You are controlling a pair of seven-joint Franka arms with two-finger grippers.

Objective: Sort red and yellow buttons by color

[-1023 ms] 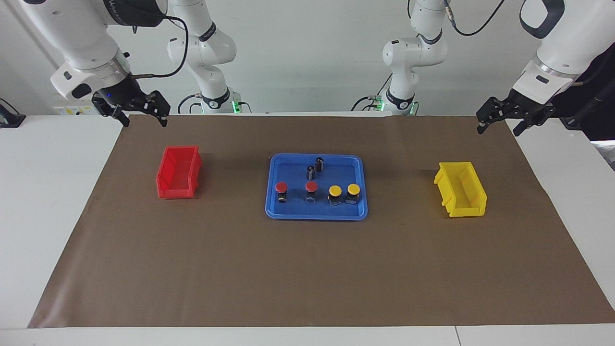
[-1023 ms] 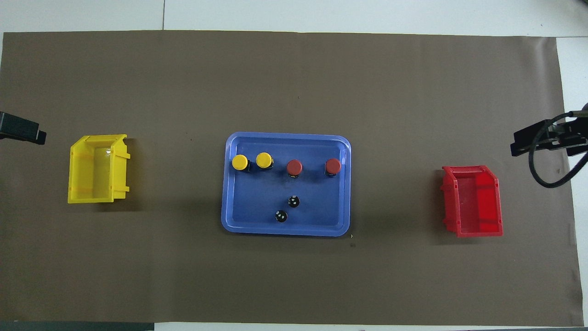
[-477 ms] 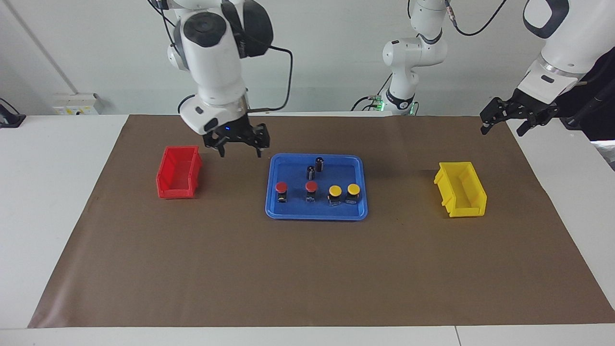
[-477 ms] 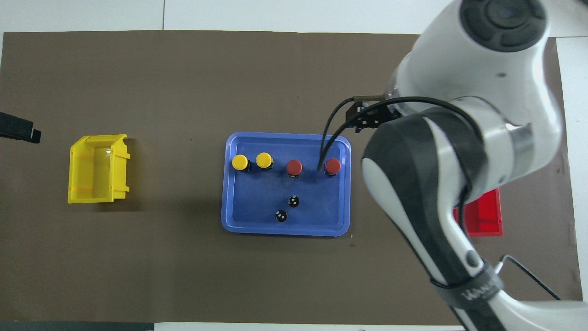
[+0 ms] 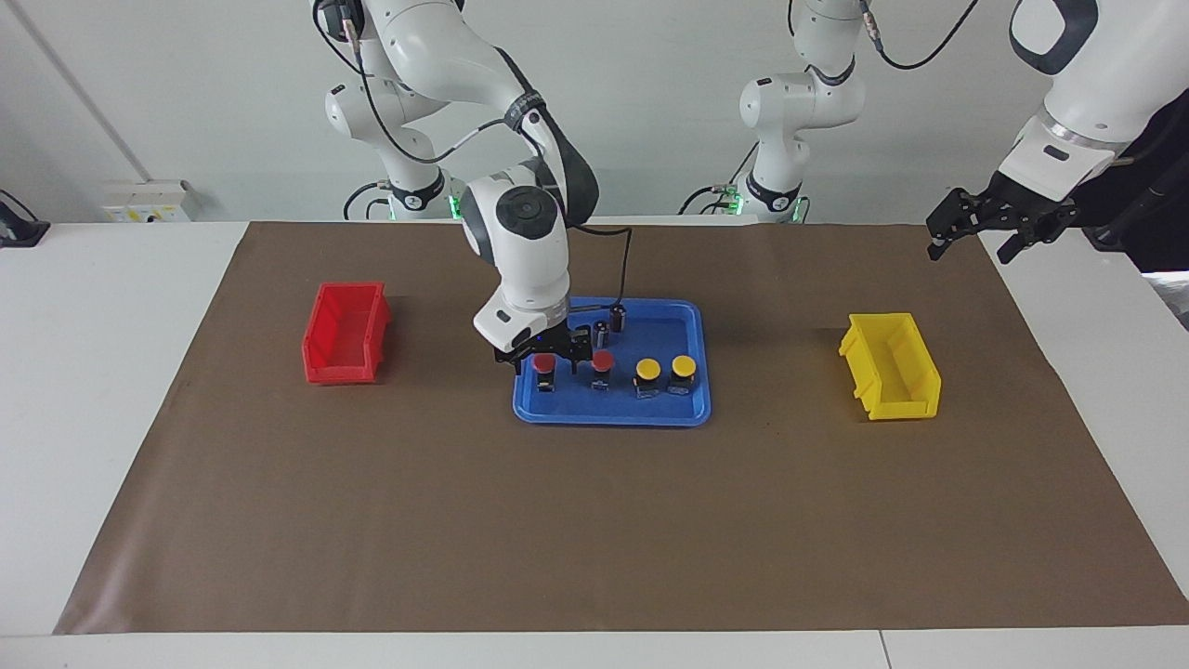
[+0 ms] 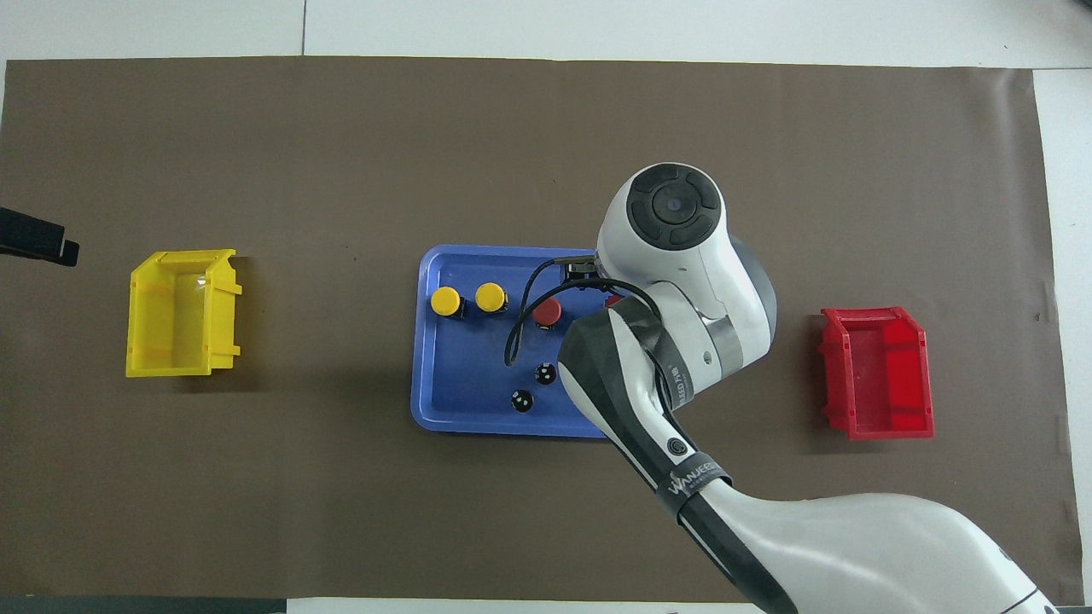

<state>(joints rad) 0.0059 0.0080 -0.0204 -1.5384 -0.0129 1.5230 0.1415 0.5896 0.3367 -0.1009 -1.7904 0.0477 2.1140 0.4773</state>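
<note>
**Right tool drops onto the end red button**

A second ago both arms hung back at the robots' edge of the tabletop; since then the right arm has swung in past the red bin [image 5: 345, 333] and come down over the blue tray [image 5: 692, 409]. The right tool [image 5: 544, 360] is still coming down above the red button [image 5: 543, 362] at the tray's end toward the right arm, its fingers not yet around the domed cap. Its fingers look parted and seem to be just starting to close, but they have not reached the cap yet, so I would call nothing held yet (from overhead the arm hides nearly all of that button).

The second red button [image 5: 603, 361] stands just beside it on the tray, then the two yellow buttons [image 5: 647, 372] and [image 5: 684, 366] in the same row toward the left arm's end. Two dark capless cylinders [image 5: 618, 317] stand on the tray nearer to the robots. All four buttons remain on the tray, so sorting has not begun; this is the first pick, and the red bin is the likely destination.

The left tool [image 5: 973, 225] waits with its fingers spread, up in the air over the tabletop's corner near the yellow bin [image 5: 892, 367].
</note>
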